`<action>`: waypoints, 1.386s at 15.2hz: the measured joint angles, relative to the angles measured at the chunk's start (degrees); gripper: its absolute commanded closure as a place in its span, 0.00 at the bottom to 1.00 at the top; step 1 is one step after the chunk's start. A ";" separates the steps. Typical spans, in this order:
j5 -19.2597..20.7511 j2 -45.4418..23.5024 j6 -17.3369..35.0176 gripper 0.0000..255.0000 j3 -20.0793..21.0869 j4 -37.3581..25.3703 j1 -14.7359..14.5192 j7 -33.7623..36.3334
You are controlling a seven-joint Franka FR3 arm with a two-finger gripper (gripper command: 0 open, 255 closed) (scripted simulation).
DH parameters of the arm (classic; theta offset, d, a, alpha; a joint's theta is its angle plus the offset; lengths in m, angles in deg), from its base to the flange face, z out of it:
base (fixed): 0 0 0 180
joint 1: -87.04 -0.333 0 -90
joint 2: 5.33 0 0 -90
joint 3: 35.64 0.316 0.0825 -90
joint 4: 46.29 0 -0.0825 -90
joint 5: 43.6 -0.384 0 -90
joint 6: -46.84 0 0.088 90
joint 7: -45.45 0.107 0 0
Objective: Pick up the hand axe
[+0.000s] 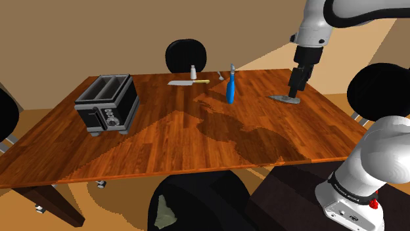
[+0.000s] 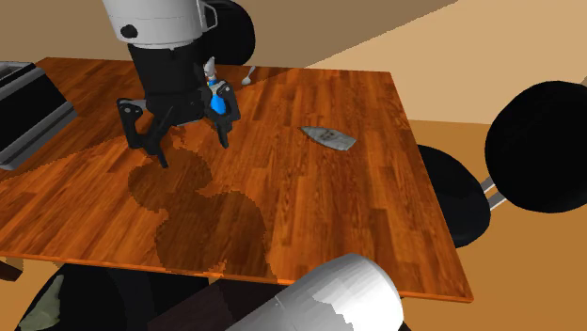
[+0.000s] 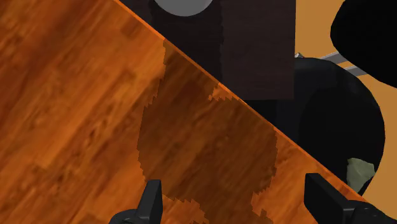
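Note:
The hand axe [image 1: 284, 98] is a flat, grey, pointed stone lying on the wooden table [image 1: 197, 138] near its far right corner in the shoulder view. In the second exterior view the hand axe [image 2: 329, 138] lies well to the right of my gripper [image 2: 195, 150], which hangs open above the table with nothing between its fingers. In the shoulder view my gripper [image 1: 295, 89] lines up just above the axe. The wrist view has my gripper [image 3: 236, 203] with its fingers [image 3: 151, 197] wide apart over bare wood near the table's edge.
A dark toaster [image 1: 107, 100] stands at the shoulder view's left. A blue bottle [image 1: 230, 87], a cleaver [image 1: 187, 82] and a small shaker [image 1: 193, 71] sit toward the far edge. Black chairs [image 1: 186, 55] ring the table. A greenish lump [image 1: 164, 211] lies on the near chair.

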 measured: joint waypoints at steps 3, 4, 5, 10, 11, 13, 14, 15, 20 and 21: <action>1.10 -0.71 1.23 0.00 -1.26 0.58 0.50 -1.63; 1.72 -1.46 2.26 0.00 -1.99 0.87 0.77 -2.61; 2.58 -2.78 3.68 0.00 -3.08 1.03 1.16 -3.98; 6.01 -9.11 9.44 0.00 -7.90 0.35 2.70 -10.19; 6.58 -10.57 11.36 0.00 -8.90 0.81 2.98 -11.44; 7.76 -13.34 13.26 0.00 -11.09 -0.22 3.67 -14.30; 8.11 -15.05 14.66 0.00 -12.03 -0.57 3.84 -15.52; 8.42 -16.43 15.72 0.00 -12.89 -1.01 4.03 -16.70; 8.64 -26.29 21.78 0.00 -17.60 -5.12 4.60 -23.39; 8.44 -28.07 22.75 0.00 -18.36 -5.98 4.68 -24.62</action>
